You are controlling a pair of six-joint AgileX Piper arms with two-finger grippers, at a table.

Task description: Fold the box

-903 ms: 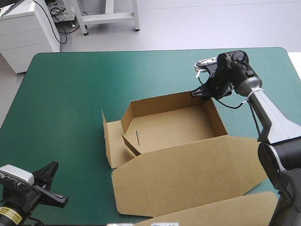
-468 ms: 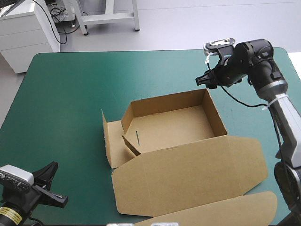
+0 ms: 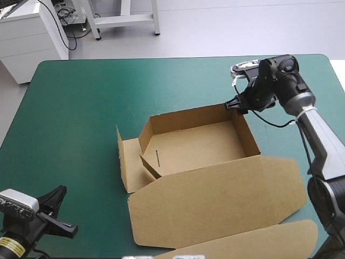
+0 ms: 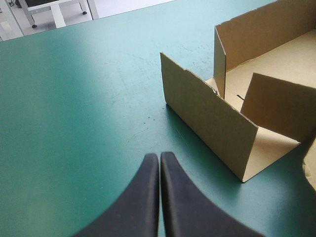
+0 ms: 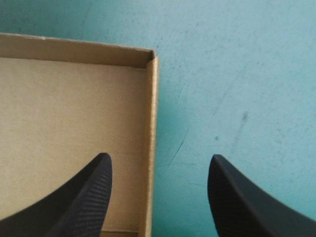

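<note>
The brown box (image 3: 194, 143) stands mid-table as an open tray, its lid (image 3: 215, 199) lying flat toward the front edge. The left side flap (image 3: 123, 162) stands upright and a small inner flap (image 3: 150, 166) leans inside. My right gripper (image 3: 232, 106) is open at the tray's far right corner. In the right wrist view this gripper (image 5: 159, 160) straddles the right wall (image 5: 150, 148), one finger over the tray floor and the other over the cover. My left gripper (image 3: 59, 208) rests shut near the front left corner. In the left wrist view, the left gripper (image 4: 159, 157) points at the side flap (image 4: 212, 111) from well short of it.
Teal-green cover (image 3: 75, 108) stretches wide to the left of and beyond the box. The lid's long tuck flap (image 3: 259, 240) reaches the table's front edge at the right. A white cabinet (image 3: 29, 38) stands off the far left corner.
My right gripper lifted away from the box's far right corner toward the far right, then came back down to that corner. The box and left arm have not moved.
</note>
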